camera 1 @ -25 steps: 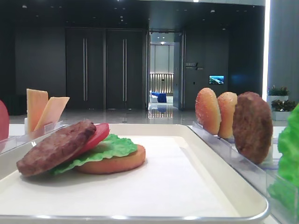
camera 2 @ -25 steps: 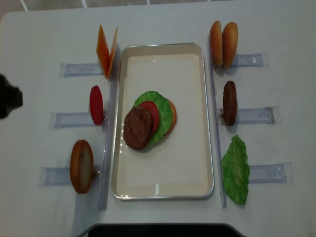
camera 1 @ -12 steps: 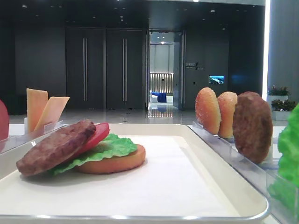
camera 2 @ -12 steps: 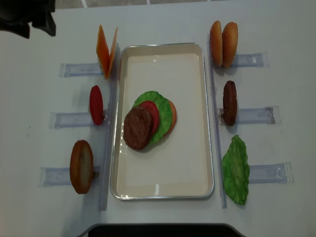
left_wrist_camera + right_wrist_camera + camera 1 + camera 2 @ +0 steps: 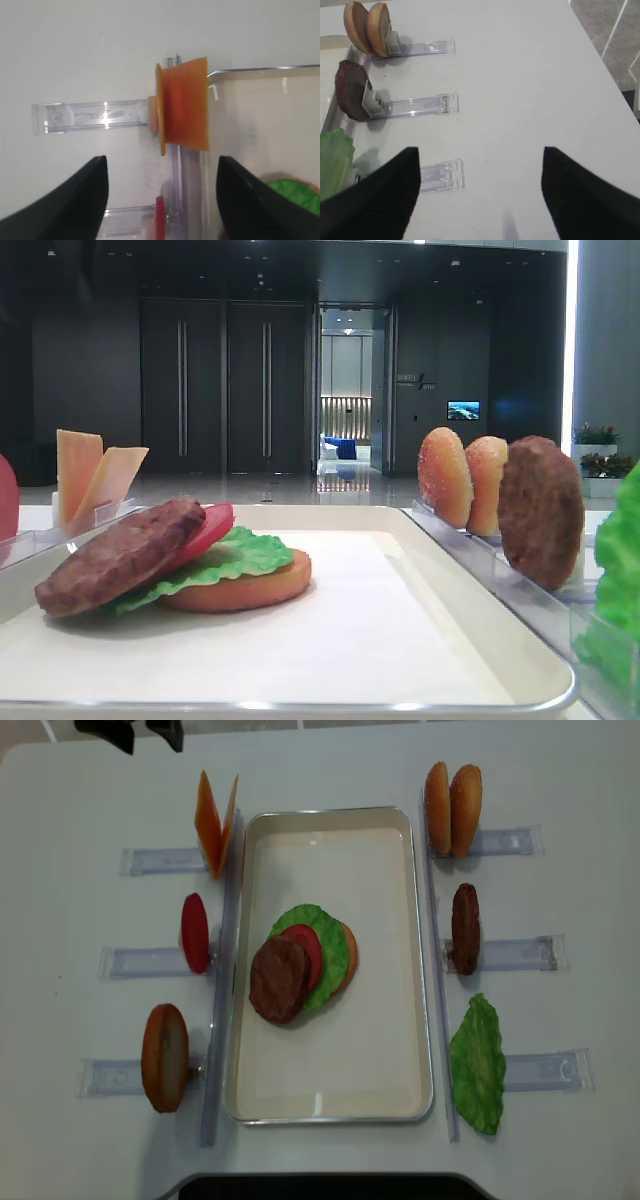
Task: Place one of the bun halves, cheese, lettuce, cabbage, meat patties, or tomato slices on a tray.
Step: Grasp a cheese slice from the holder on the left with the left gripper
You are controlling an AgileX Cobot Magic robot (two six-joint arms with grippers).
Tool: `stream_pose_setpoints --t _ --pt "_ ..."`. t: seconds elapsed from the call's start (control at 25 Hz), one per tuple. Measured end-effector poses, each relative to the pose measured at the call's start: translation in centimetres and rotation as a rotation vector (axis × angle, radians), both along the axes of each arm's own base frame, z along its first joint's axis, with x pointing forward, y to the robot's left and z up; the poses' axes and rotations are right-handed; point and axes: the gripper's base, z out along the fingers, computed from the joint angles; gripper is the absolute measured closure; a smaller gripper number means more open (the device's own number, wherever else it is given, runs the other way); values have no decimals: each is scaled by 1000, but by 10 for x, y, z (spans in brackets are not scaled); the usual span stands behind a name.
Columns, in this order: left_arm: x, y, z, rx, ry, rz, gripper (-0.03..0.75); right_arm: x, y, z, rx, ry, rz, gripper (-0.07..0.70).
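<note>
Cheese (image 5: 216,823): two slices stand on edge, leaning apart in a V, in the clear rack (image 5: 160,860) at the top left of the tabletop (image 5: 80,920), just beside the tray's (image 5: 330,1105) far left corner; nothing touches them. Left tool (image 5: 161,200) hangs above that rack with its jaws spread wide and nothing between them; in the left wrist view the cheese sits between the two dark fingers (image 5: 65,205), further from the camera. In the overhead view the left tool shows only as a dark shape at the top left edge, well apart from the tray. Right tool (image 5: 480,195) is also spread wide and holds nothing, over bare tabletop right of the right-hand racks. On the tray, toward its left side: flat bun disc (image 5: 345,955) at the bottom, lettuce (image 5: 325,935) on it, tomato slice (image 5: 305,952) on that, meat patty (image 5: 278,980) on top, each layer offset toward the near left. Left racks also hold a tomato slice (image 5: 195,932) and a bun half (image 5: 165,1056), both on edge. Right racks: two bun halves (image 5: 451,808) side by side, a patty (image 5: 465,928) on edge, a lettuce leaf (image 5: 478,1063).
</note>
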Motion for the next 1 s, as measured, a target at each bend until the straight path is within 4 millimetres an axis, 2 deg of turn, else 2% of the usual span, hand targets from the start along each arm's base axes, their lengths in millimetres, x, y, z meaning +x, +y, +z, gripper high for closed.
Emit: stream_pose_setpoints --t 0.2,0.6,0.8,1.0 --pt "14 -19 -16 -18 28 26 197 0 0 0 0 0 0 145" --pt "38 -63 -61 -18 78 14 199 0 0 0 0 -1 0 145" --pt "42 -64 -80 39 130 18 199 0 0 0 0 -1 0 145" --pt "41 -59 -85 96 160 22 199 0 0 0 0 -1 0 145"
